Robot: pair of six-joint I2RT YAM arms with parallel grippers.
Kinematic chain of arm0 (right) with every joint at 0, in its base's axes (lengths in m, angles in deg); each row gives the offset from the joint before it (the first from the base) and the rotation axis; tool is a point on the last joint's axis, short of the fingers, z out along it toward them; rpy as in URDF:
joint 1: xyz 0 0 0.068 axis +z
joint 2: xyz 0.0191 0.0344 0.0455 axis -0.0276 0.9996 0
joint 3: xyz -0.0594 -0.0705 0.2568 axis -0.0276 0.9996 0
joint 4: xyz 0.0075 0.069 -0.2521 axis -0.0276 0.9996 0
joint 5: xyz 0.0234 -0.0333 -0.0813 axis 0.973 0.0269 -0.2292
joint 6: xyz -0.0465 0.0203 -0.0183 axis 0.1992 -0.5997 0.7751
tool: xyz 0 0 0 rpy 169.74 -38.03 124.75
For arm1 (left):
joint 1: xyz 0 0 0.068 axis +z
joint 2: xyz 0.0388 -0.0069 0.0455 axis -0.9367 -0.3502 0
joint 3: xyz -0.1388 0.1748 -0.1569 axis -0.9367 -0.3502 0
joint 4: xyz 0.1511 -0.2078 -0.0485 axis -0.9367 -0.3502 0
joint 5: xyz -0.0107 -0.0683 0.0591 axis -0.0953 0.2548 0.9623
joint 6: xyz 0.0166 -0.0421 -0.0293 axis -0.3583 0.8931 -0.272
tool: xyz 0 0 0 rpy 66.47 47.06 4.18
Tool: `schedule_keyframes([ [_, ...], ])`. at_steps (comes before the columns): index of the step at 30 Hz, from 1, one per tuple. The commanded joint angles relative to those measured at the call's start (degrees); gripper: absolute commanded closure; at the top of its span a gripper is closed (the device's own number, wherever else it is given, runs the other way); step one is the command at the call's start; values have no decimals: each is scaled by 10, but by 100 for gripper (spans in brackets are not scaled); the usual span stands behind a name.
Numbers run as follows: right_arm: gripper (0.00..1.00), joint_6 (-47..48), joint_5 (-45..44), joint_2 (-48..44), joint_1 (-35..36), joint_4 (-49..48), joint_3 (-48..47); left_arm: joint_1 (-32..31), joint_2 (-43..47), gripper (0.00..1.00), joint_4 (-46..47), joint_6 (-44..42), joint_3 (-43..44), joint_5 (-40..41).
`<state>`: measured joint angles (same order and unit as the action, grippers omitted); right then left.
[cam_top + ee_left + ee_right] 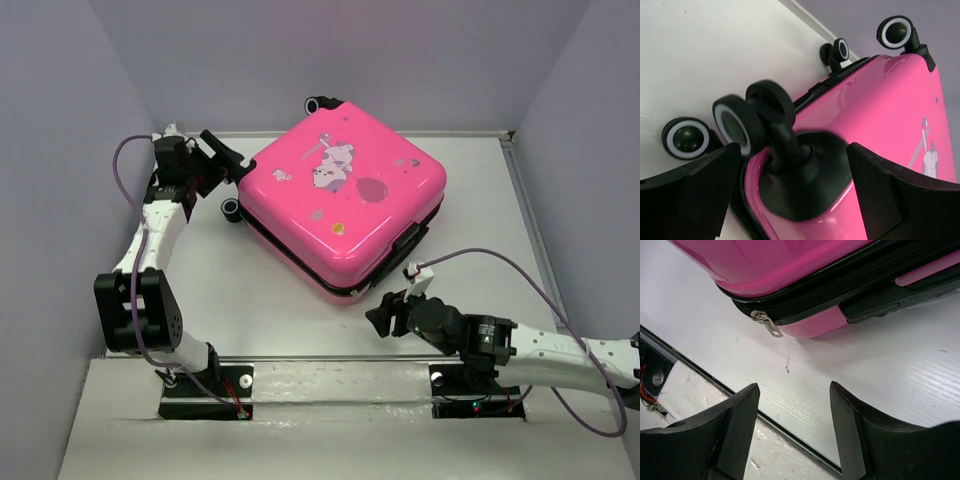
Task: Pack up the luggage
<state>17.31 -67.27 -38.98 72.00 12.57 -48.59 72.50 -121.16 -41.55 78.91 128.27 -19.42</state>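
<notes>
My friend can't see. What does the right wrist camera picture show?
A hot-pink suitcase lies on a white table, its silver zipper pull hanging at the near corner. The right gripper is open, short of it.

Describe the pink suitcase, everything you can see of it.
The luggage is a glossy hot-pink hard shell with a cartoon animal and balloon print, lying flat, shut, cornerwise on the white table. A black zipper band rings its seam, with a metal zipper pull at the near corner and a black handle on the near-right side. Black wheels with white rings stick out at the far-left side. The open left pincer straddles one wheel mount; the open right pincer sits clear of it.
</notes>
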Motion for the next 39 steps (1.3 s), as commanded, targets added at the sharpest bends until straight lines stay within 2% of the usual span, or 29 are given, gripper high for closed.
schedule_keyframes([
  [1, 35, -12, -6, -20, 3, 32, -22, -2, -57, 1, 54, 23, 71, -32],
  [6, 33, -11, -11, -24, 3, 33, -23, -2, -115, 1, 125, 72, 77, -73],
  [10, 24, -8, -23, -9, 3, 33, -32, -3, -146, 2, 183, 111, 66, -83],
  [13, 22, -13, -40, 13, 3, 34, -36, -3, -154, 4, 246, 156, 44, -93],
  [16, 21, -21, -56, 31, 3, 36, -43, -6, -162, 15, 284, 187, 40, -101],
  [18, 21, -31, -67, 37, -8, 39, -44, -6, -163, 33, 304, 201, 37, -105],
  [19, 19, -33, -71, 39, -15, 41, -42, -6, -162, 50, 330, 215, 34, -110],
  [20, 19, -38, -70, 38, -41, 42, -40, -6, -160, 76, 343, 220, 32, -119],
  [21, 18, -39, -64, 37, -61, 43, -38, -6, -157, 86, 359, 223, 29, -121],
  [22, 18, -36, -49, 40, -112, 41, -34, -5, -143, 94, 363, 221, 24, -120],
  [23, 18, -33, -36, 43, -113, 40, -33, -5, -131, 94, 366, 216, 20, -119],
  [24, 19, -26, -9, 48, -167, 27, -30, -4, -109, 94, 370, 213, 15, -117],
  [26, 29, 2, 16, 65, -213, 3, -23, 0, -84, 94, 370, 198, 11, -116],
  [29, 54, 41, 49, 86, -272, -51, -22, 1, -30, 94, 346, 172, 9, -111],
  [31, 66, 68, 64, 113, -317, -83, -27, 1, 4, 94, 316, 154, 5, -102],
  [32, 67, 80, 79, 122, -335, -99, -28, 1, 14, 94, 305, 148, 1, -100],
  [34, 71, 112, 216, 158, -448, -226, -17, 1, 63, 94, 238, 106, -40, -84],
  [37, 71, 141, 304, 215, -504, -293, -44, 8, 114, 94, 204, 78, -107, -48],
  [39, 70, 162, 348, 251, -511, -316, -72, 15, 137, 94, 200, 80, -143, -41],
])
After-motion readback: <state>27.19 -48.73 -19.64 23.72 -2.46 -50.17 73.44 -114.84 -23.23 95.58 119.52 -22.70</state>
